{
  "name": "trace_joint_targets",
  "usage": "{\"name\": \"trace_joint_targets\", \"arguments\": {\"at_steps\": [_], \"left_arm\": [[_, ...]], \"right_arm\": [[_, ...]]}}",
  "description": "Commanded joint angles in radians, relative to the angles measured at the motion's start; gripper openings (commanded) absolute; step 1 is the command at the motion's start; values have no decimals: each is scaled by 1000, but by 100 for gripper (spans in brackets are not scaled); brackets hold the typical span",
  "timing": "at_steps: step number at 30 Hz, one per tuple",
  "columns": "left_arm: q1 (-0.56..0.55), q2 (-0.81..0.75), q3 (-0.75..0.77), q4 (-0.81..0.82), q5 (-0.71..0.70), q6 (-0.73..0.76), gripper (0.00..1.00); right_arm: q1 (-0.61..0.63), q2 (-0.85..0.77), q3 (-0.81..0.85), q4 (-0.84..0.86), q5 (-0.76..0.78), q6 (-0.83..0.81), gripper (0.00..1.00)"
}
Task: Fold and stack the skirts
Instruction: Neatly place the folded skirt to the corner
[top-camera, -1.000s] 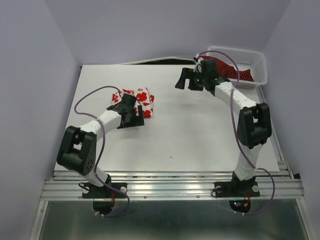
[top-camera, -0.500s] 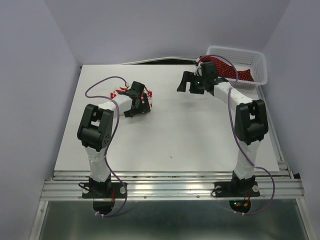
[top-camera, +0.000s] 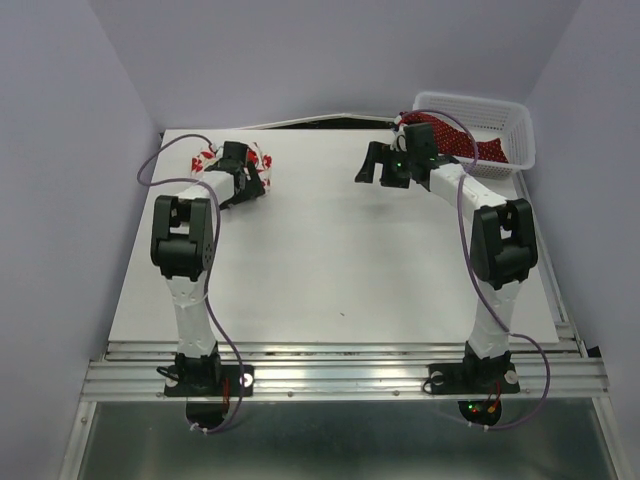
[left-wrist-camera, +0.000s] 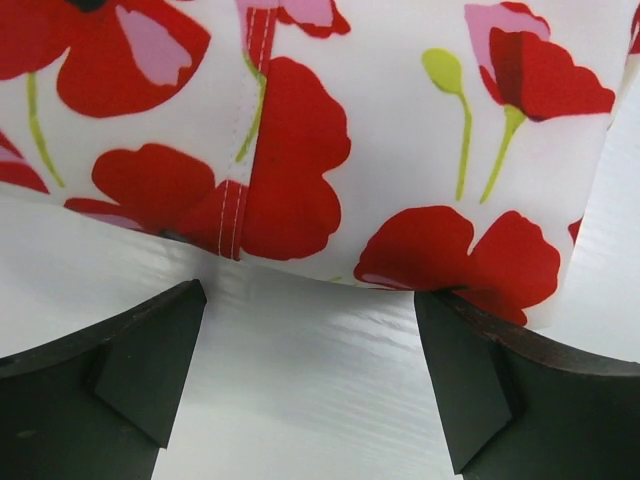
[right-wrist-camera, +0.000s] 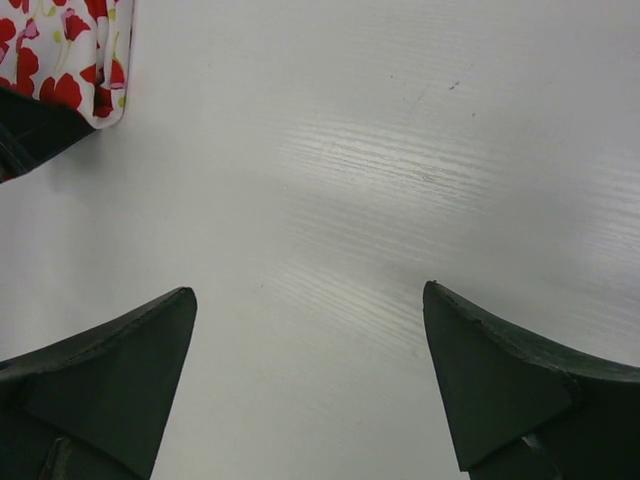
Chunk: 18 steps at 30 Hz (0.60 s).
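Roughly halfway: one skirt looks folded, the other is untouched.
On the white table board, the white plastic lattice basket at its far right corner holds the dark red dotted skirt. The white poppy-print skirt lies near the far left corner. Your left gripper is spread at its edge and your right gripper is spread over bare board; both grasp nothing.

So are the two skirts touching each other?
Apart. The top view shows the flowery skirt far left, the dotted skirt in the basket, table between.
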Motion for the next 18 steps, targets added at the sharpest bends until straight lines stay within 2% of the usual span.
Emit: {"name": "trace_joint_targets", "arguments": {"at_steps": [1, 4, 11, 18], "left_arm": [[55, 33, 61, 21, -25, 128, 98], [70, 62, 100, 27, -63, 176, 98], [96, 162, 245, -10, 23, 227, 98], [104, 193, 287, 31, -20, 294, 98]], "right_arm": [[-15, -3, 9, 16, -24, 6, 100], [-15, 0, 9, 18, -28, 7, 100], [-15, 10, 8, 21, -42, 15, 100], [-15, 0, 6, 19, -45, 7, 100]]}}
